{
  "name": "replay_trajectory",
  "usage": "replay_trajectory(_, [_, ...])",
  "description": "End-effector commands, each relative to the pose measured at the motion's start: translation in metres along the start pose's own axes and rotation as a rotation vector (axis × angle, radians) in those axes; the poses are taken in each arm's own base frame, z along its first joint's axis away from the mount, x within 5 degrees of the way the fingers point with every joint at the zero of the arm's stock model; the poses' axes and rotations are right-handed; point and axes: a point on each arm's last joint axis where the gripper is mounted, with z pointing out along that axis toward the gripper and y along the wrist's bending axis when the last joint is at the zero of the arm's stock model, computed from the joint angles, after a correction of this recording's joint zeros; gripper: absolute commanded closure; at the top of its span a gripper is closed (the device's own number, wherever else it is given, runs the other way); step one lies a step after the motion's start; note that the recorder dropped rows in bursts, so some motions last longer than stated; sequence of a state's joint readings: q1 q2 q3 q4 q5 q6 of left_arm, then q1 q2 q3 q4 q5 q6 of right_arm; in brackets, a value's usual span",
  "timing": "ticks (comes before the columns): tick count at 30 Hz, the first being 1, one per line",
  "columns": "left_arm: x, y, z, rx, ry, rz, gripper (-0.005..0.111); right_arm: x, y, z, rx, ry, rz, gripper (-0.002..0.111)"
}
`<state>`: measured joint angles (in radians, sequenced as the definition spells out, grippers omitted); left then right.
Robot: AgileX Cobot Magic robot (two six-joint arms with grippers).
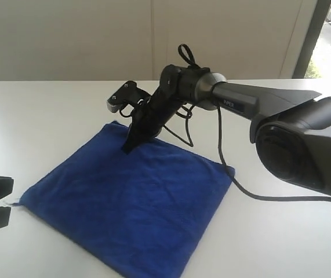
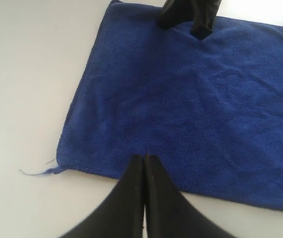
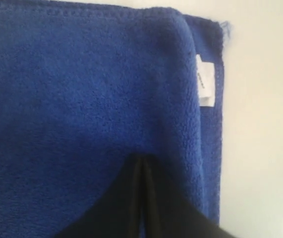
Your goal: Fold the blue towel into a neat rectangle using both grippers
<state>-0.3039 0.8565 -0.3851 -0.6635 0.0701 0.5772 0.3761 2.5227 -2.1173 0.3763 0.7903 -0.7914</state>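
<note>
The blue towel (image 1: 136,208) lies spread out flat on the white desk (image 1: 49,116). The right gripper (image 1: 126,148) has its fingers pressed together, with the tips down on the towel near its far corner, close to a small white tag (image 3: 205,82). The left gripper (image 2: 143,161) has its fingers pressed together too, held in the air short of the towel's left corner.
</note>
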Motion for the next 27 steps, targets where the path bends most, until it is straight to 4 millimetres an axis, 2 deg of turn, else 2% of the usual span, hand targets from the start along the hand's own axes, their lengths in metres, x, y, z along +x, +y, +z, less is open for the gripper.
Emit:
replay_trajectory(1, [0.002, -0.001, -0.001, 0.01, 0.006, -0.021, 0.107, 0.031, -0.023, 0.0, -0.015, 0.122, 0.033, 0.108])
replay_trajectory(15, [0.002, -0.001, -0.001, 0.01, 0.006, -0.021, 0.107, 0.085, -0.078, -0.025, 0.045, 0.284, 0.218, 0.108])
replay_trajectory(27, [0.004, -0.003, -0.001, 0.028, 0.026, -0.021, 0.107, 0.116, -0.097, -0.051, 0.122, 0.392, 0.32, 0.108])
